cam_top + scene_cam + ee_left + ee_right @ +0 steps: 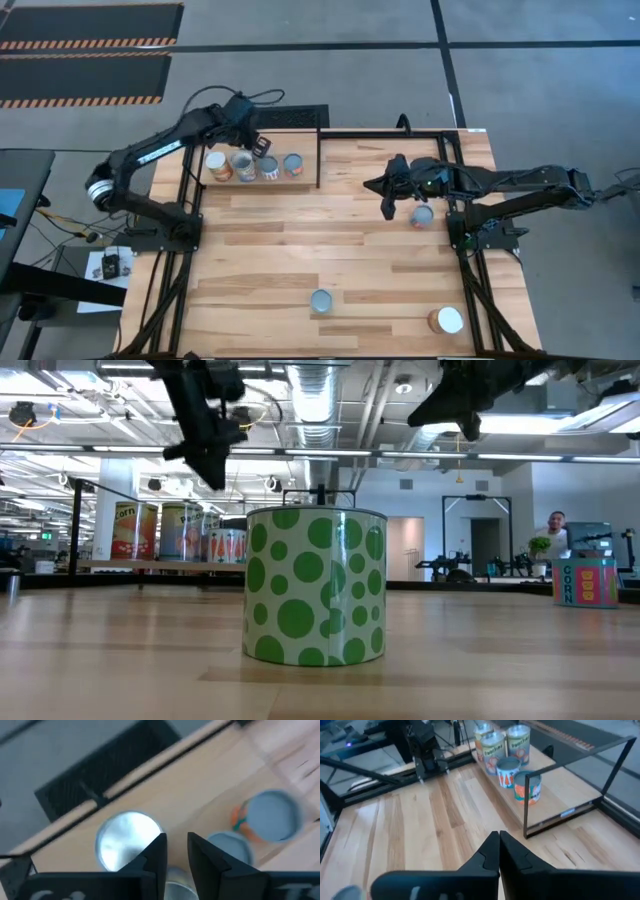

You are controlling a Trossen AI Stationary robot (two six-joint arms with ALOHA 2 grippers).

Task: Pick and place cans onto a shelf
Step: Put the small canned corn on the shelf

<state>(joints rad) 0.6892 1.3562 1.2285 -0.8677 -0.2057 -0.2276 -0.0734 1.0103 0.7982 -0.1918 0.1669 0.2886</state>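
Left gripper (262, 146) above the shelf (300, 176), fingers slightly parted, holding nothing; five cans (244, 166) below. Right gripper (499, 851) closed, empty, a can (421, 216) just beside.

Cans: 8 total, 5 on shelf (300, 178), 3 on table (340, 240). Arms: 2.

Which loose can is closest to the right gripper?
The can on the tabletop just below the right gripper in the high view. The other two loose cans sit far off, near the table's front edge.
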